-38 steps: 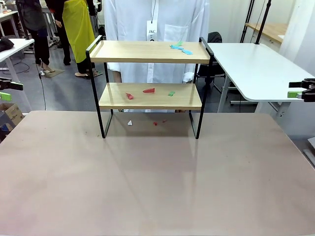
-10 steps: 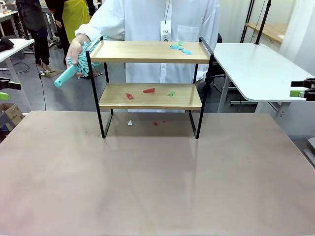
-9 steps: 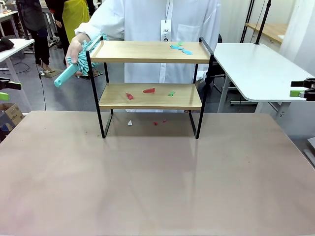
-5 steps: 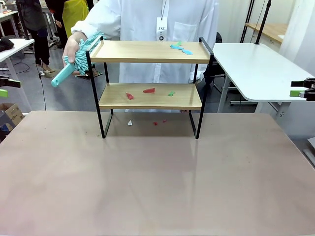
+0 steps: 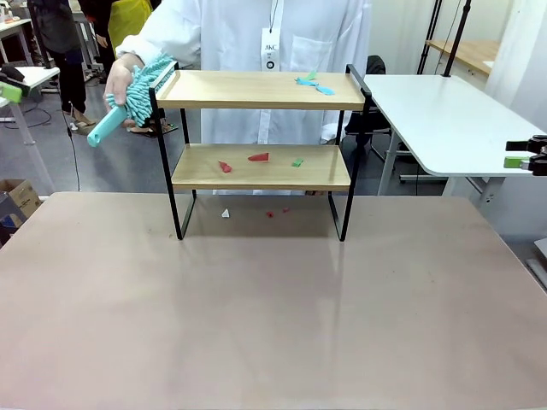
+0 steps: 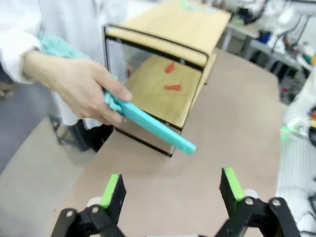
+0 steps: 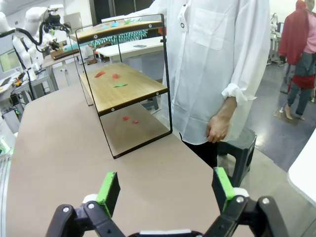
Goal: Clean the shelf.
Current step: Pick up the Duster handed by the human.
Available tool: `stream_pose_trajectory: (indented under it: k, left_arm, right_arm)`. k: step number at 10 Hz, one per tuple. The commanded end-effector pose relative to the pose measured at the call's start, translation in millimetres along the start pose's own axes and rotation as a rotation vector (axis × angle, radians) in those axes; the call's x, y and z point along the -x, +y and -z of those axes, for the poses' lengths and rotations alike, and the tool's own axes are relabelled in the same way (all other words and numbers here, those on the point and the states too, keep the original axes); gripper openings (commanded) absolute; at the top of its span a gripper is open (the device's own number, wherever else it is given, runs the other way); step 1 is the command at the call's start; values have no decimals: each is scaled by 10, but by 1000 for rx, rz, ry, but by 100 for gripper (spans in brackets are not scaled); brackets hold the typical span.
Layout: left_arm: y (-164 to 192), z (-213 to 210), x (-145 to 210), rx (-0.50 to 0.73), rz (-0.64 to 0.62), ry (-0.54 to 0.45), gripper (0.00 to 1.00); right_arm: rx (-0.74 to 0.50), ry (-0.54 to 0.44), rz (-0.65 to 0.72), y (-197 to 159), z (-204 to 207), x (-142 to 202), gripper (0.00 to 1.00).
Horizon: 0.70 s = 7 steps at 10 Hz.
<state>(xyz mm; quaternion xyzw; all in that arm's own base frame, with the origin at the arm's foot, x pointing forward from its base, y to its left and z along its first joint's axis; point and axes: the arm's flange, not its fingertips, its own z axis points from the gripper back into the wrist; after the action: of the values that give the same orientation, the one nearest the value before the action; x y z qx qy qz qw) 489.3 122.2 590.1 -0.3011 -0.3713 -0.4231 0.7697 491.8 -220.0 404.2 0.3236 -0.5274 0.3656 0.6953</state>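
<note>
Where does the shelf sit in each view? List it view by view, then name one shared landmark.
Front view: shelf upper centre, at the far side of the table, in front of the person.
Left wrist view: shelf upper centre, seen from one end, beyond the person's hand.
Right wrist view: shelf upper left, seen from the other end.
Shared landmark: the red scraps on its lower board.
</note>
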Motion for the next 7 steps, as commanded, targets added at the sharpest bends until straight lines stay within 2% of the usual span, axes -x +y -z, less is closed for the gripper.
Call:
stream_pose_trajectory:
  k: [1,2,4,5,6,7]
  left_arm:
    - [-497,227,-264,-156,-129,105,100]
    - [-691,301,-424,-248,-139,123,100]
    - [-951,585,-563,-345,-150,207,100]
    - [-944,721,-584,-436,-172,239,100]
    - [-922,817,-562,-467,-172,251,100]
    - [-832,881,-558,-437,-182,228,100]
  right_arm:
    - [-3,2,-7,10,11,-30,100]
    - [-3,2,-7,10,11,-30,100]
    - [-3,2,-7,10,11,-30,100]
    - [-3,2,-7,10,11,-30,100]
    - [-3,2,-7,10,11,-30,100]
    - [-3,2,-7,10,11,-30,100]
